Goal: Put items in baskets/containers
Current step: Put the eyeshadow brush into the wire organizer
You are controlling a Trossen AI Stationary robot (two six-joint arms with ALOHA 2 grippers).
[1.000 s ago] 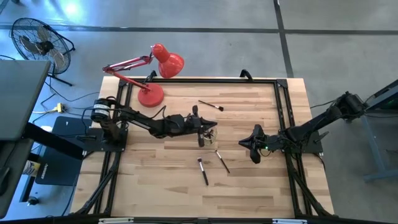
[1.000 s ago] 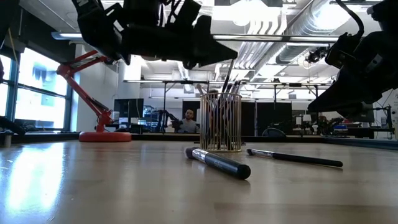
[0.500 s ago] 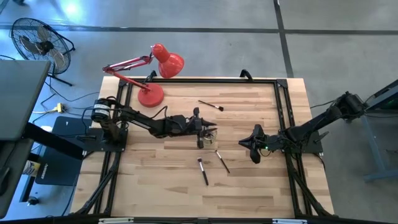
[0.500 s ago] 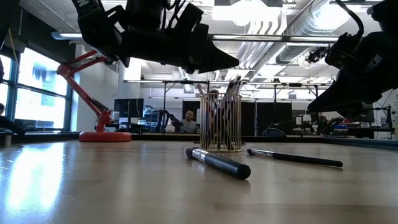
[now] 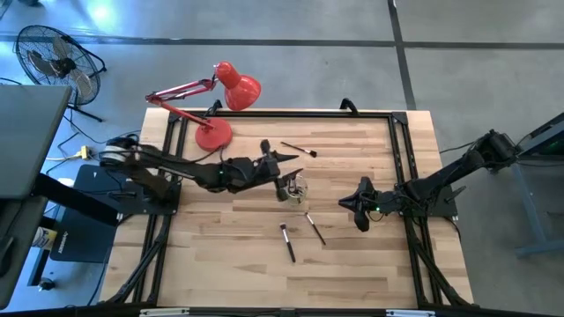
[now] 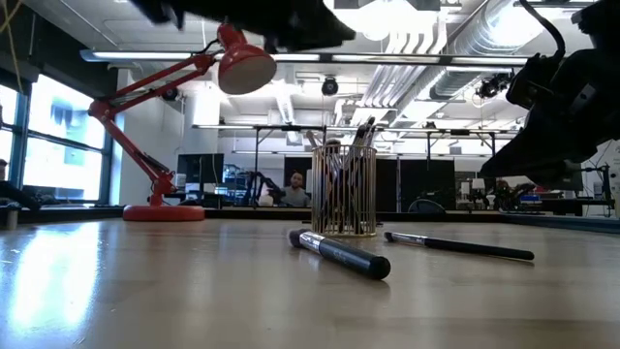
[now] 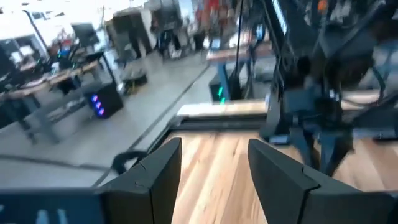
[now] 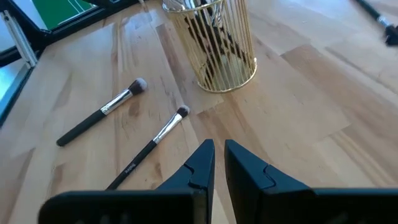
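Several brushes (image 8: 211, 38) were stood in the wire cup (image 8: 219, 68) at desk (image 5: 370, 273) centre, w/ approx. 3 loose brushes (image 8: 102, 112) unplaced. Left tool (image 7: 214, 148) was spread, empty; right tool (image 8: 219, 149) was pressed together, nr right edge.

Bright overhead glare; motion-blurred left wrist view.

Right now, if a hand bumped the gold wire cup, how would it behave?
The gold wire cup is tall, narrow and of thin wires, so probably light and apt to slide or tip. The brushes standing inside poke above its rim, likely making it top-heavy. Hard squeezing might bend the wires.
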